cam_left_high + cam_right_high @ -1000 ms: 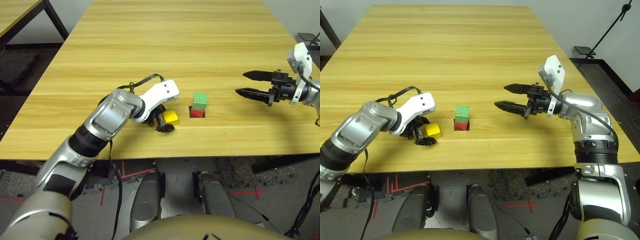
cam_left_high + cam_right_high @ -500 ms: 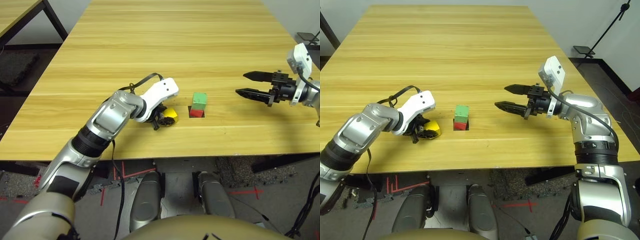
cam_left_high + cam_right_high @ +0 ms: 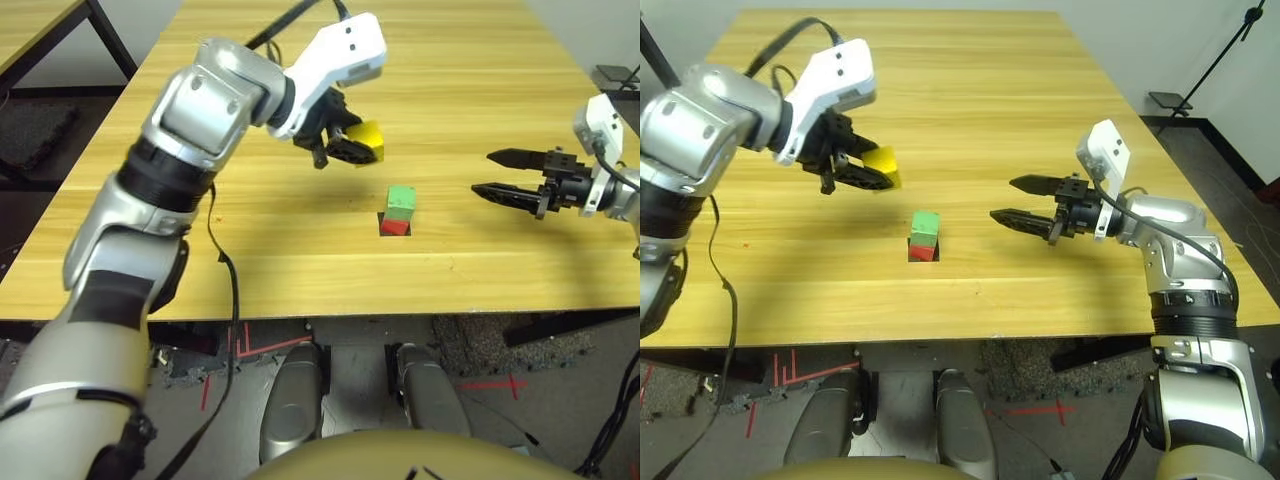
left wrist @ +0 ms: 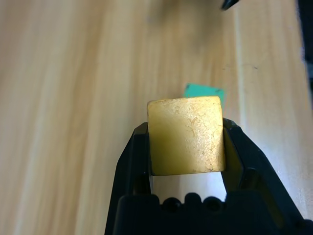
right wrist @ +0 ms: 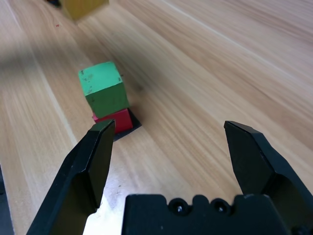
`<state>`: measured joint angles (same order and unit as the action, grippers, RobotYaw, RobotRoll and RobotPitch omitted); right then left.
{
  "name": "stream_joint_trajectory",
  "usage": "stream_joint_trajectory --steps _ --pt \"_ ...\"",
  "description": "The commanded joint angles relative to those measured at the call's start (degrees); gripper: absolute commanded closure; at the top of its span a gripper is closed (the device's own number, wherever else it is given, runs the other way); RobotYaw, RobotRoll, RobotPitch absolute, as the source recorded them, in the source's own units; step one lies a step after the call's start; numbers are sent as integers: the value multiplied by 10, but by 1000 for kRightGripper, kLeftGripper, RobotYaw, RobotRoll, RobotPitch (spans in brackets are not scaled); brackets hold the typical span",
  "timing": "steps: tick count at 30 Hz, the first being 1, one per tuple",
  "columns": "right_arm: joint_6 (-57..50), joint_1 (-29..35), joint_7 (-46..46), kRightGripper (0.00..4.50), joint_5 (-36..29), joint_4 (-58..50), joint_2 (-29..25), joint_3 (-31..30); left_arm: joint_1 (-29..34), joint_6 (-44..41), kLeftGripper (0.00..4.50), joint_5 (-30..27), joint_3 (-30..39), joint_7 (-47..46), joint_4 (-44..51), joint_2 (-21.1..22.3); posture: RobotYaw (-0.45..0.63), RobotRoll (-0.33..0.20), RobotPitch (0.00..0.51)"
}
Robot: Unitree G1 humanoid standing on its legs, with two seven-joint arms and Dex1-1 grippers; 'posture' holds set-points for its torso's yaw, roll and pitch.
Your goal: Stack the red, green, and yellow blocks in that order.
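**Three blocks, two end effectors: one block lifted, two stacked**

Nearest the robot, on the wooden worktop (image 3: 450,60), lies one flat black square patch (image 3: 393,225). On it sits the one red block (image 3: 394,227), and the one green block (image 3: 401,199) rests directly on top of the red one, turned slightly askew to it, making a stack of two.

To the right of the stack and well apart from it, the right end effector (image 3: 498,173) hangs above the worktop, pointing left toward the stack. Its two black fingers are spread wide with nothing between them.

Farther away and a little left of the stack, the left end effector (image 3: 345,145) is raised clear of the worktop. Its two fingers pinch the one yellow block (image 3: 366,135) by opposite faces, and the block hangs in the air. In the left wrist view the green block shows beyond the held yellow block.
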<state>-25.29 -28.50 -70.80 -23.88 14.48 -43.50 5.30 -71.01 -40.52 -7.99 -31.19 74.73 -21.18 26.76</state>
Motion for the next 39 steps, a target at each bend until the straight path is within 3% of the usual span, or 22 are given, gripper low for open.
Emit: stream_joint_trajectory --steps 1,10,34,39 --pt "-15 18 8 0 -13 -26 0 8 -27 56 2548 25 -12 23 -75 -40 -123 -8 83" --pt "-32 47 23 0 -26 -59 -5 16 -48 107 2548 65 -6 44 -159 -94 -150 -6 89" --pt "-41 58 34 0 -32 -73 -5 19 -3 105 2548 106 -6 65 -148 -105 -159 -5 116" --pt "-38 59 35 0 -32 -72 -5 20 -3 106 885 111 1 53 -159 -107 -154 -7 112"
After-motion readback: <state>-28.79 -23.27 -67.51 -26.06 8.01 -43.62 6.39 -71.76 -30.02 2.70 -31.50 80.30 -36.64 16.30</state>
